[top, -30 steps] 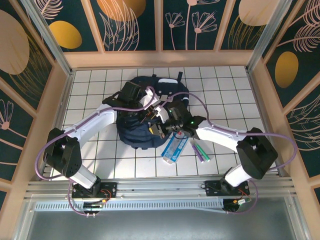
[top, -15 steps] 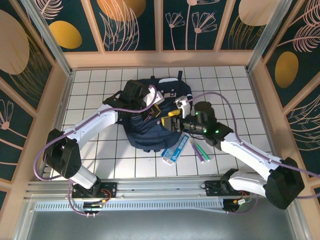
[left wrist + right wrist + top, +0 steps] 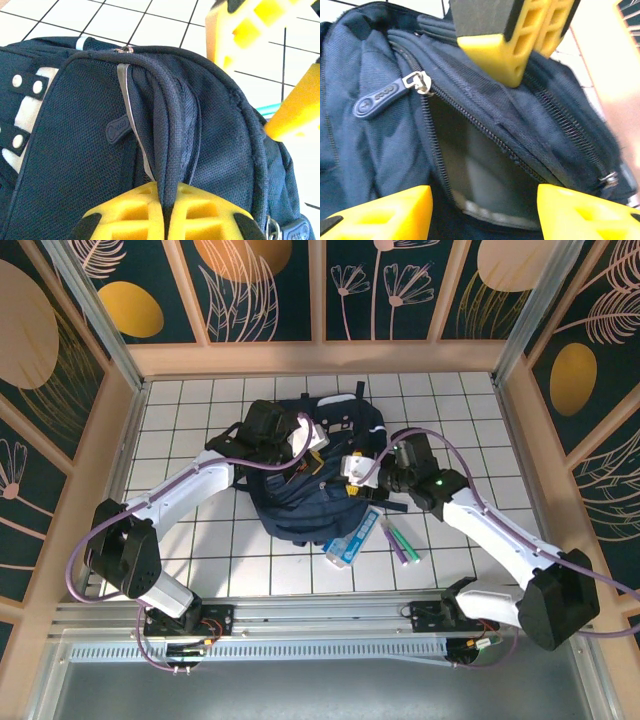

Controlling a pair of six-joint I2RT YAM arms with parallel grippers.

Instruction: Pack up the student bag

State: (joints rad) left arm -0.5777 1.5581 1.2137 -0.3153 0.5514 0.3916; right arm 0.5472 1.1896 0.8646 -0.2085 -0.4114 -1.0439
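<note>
The navy student bag (image 3: 290, 508) lies on the tiled table, its zip pocket gaping with grey lining (image 3: 487, 172) showing inside. My left gripper (image 3: 312, 443) is shut on a raised fold of the bag's upper edge (image 3: 169, 165), pinched between its yellow fingers (image 3: 125, 215). My right gripper (image 3: 356, 471) hovers open just in front of the pocket mouth, its yellow fingertips (image 3: 385, 210) spread on either side with nothing between them. A zip puller (image 3: 382, 98) hangs at the left of the opening. The left gripper's fingers (image 3: 507, 42) hold the far lip of the pocket.
A clear pencil case with blue contents (image 3: 352, 536) lies just below the bag. Two pens, purple and green (image 3: 403, 542), rest to its right. Wooden walls (image 3: 110, 440) border the table on three sides.
The right gripper has opened and drawn back to the right from the bag's front. The bag has shifted slightly to the right and toward the front. The left gripper keeps its grip.
</note>
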